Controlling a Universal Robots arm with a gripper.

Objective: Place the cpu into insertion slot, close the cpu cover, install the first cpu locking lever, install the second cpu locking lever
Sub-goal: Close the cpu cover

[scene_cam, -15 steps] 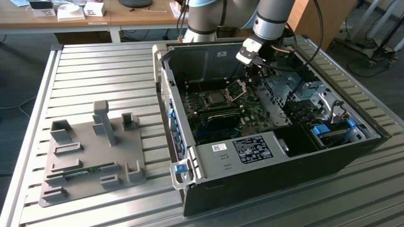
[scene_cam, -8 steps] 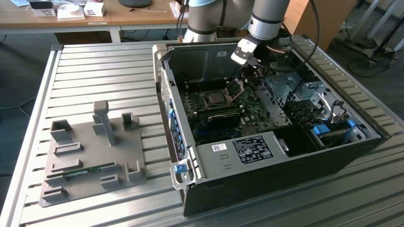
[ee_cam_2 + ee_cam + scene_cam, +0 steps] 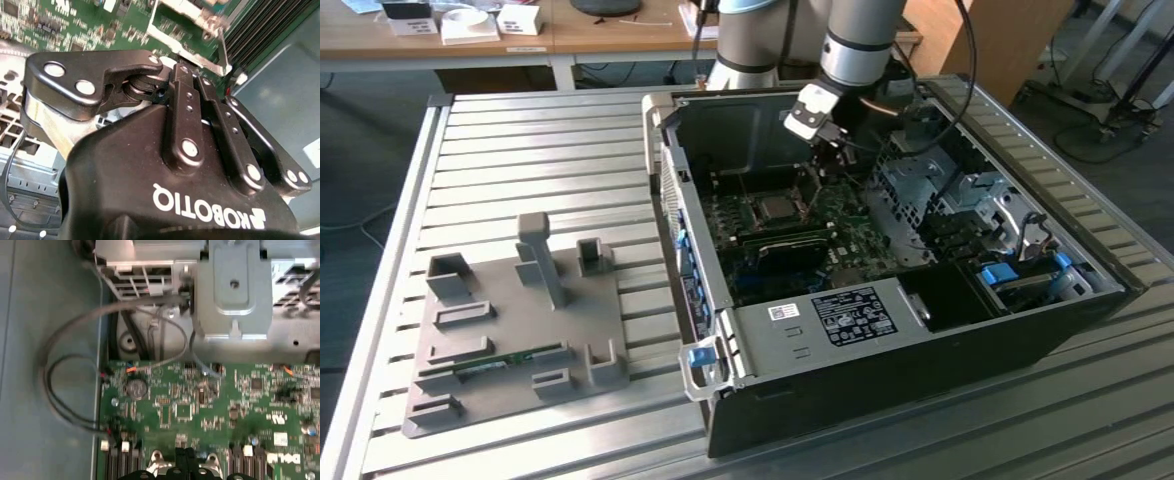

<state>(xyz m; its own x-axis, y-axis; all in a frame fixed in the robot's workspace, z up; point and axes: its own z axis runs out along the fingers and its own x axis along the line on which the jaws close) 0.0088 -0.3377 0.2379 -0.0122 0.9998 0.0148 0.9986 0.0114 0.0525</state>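
Observation:
The open computer case [image 3: 881,330] lies on a slatted metal table, with the green circuit board [image 3: 847,235] inside. The insertion slot [image 3: 774,208] is a silver-edged square on the board with a grey square, the cpu, in its middle. I cannot tell how the cpu cover lies there. My gripper [image 3: 829,165] hangs just above the board, on the exterior view's right of the slot. In the second wrist view its black fingers [image 3: 182,95] are shut together beside a silver metal frame [image 3: 182,35] and a thin metal lever [image 3: 223,47]. In the first wrist view the gripper [image 3: 185,460] points at the board.
Grey and black cables [image 3: 75,375] loop beside the board near a metal bracket [image 3: 235,290]. A drive cage [image 3: 927,180] and the case walls hem in the gripper. A grey fixture plate [image 3: 514,330] holding a memory stick [image 3: 494,362] lies on the exterior view's left.

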